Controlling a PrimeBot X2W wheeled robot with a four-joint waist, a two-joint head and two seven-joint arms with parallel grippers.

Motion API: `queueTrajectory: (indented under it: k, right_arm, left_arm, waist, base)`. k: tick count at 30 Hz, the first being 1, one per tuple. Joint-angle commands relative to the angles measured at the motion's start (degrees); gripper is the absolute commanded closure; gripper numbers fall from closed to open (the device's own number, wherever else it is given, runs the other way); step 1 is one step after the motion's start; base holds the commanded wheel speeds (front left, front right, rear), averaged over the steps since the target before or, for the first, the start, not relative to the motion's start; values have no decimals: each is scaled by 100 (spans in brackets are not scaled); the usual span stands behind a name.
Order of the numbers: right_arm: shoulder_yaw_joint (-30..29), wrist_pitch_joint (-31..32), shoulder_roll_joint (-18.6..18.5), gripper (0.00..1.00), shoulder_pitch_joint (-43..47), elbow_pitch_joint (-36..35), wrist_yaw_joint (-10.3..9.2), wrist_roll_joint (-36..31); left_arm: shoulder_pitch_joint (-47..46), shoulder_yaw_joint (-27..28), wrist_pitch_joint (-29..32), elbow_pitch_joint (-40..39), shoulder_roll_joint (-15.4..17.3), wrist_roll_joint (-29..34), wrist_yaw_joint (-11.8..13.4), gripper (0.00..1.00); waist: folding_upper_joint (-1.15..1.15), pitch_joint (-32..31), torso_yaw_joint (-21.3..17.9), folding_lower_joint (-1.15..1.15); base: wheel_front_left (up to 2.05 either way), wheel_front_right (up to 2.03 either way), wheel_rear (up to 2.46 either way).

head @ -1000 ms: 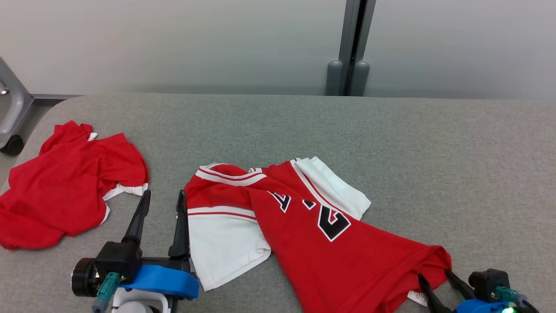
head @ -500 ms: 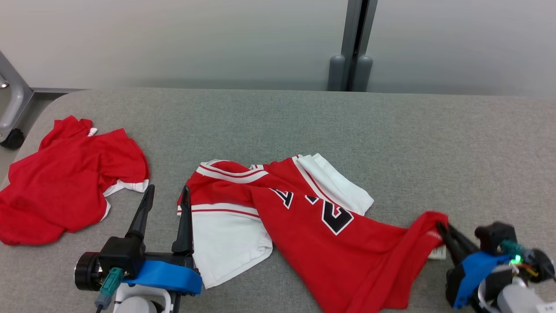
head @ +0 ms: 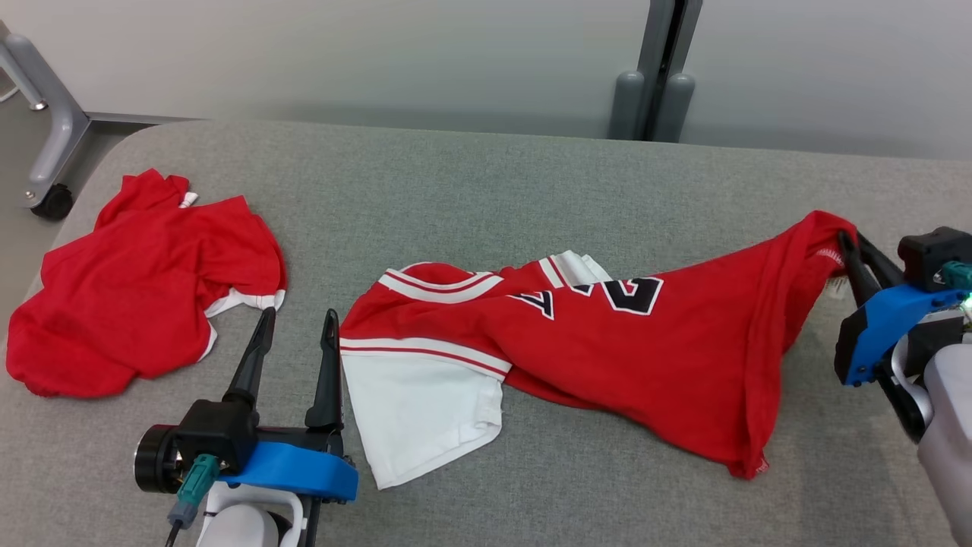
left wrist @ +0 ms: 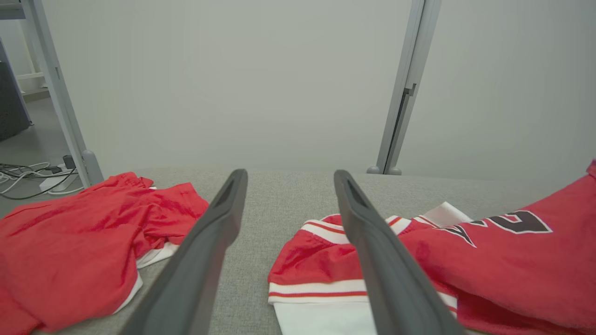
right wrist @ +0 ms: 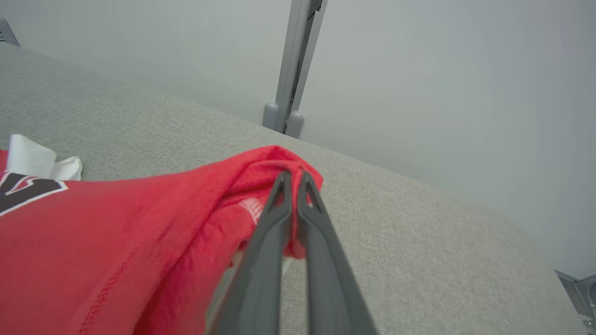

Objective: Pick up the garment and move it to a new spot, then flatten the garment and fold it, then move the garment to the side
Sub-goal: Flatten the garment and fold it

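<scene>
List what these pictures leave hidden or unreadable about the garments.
Black number on the red-and-white jersey: head view, partly swallowed by folds.
Jersey's white label: head view, too small to read.
Crumpled plain red garment: left wrist view, cut off by the left edge.
How much cloth the right hand pinches: right wrist view, bunched folds hide it.

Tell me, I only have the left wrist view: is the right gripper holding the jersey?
Observer: Yes, the right gripper is shut on the jersey's red hem corner, held above the table.
Operator: Is the whole hem up?
Observer: No, the hem's other end lies on the table, nearer the robot.
Operator: Anything near the grip?
Observer: A white label hangs beside it.
</scene>
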Motion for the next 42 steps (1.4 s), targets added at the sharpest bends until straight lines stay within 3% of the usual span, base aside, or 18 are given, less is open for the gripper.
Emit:
queueTrajectory:
  k: [1, 6, 11, 17, 22, 29, 36, 42]
  right_arm:
    - [33, -56, 32, 0, -117, 107, -1, 43]
    - [109, -308, 110, 0, -1, 370, -1, 186]
    - [-15, -439, 140, 0, 292, 83, -1, 386]
    - [-322, -459, 290, 0, 1173, -1162, 0, 568]
    - [-530, -462, 624, 0, 2229, -2245, -1, 427]
    - [-488, -319, 1069, 0, 3228, -2927, 0, 293]
    - [-476, -114, 1382, 0, 3872, -3175, 0, 119]
    - [-353, -9, 1349, 0, 3813, -3043, 0, -38]
  left_arm:
    - [-54, -5, -14, 7, -3, -11, 27, 0]
    - [58, 56, -14, -3, -3, -1, 62, 0]
    - [148, 136, -14, -43, -3, 58, 57, 0]
    - [222, 241, -14, -93, -3, 113, 21, 0]
    - [261, 313, -15, -121, -3, 142, 2, 0]
    - [256, 328, -14, -116, -2, 159, -25, 0]
    - [197, 314, -14, -115, -2, 164, -42, 0]
    - [164, 303, -14, -105, -3, 149, -44, 0]
  waist:
    - [0, -17, -6, -1]
    - [0, -132, -126, -1]
    - [0, -214, -270, -1]
    - [0, -256, -406, -1]
    - [0, -272, -472, -1]
    - [0, -270, -514, -1]
    - [0, -237, -491, -1]
    - [0, -183, -488, -1]
  base:
    - [0, 0, 0]
    - [0, 0, 0]
    - [0, 0, 0]
    - [0, 0, 0]
    - [0, 0, 0]
    - [0, 0, 0]
    - [0, 0, 0]
    - [0, 0, 0]
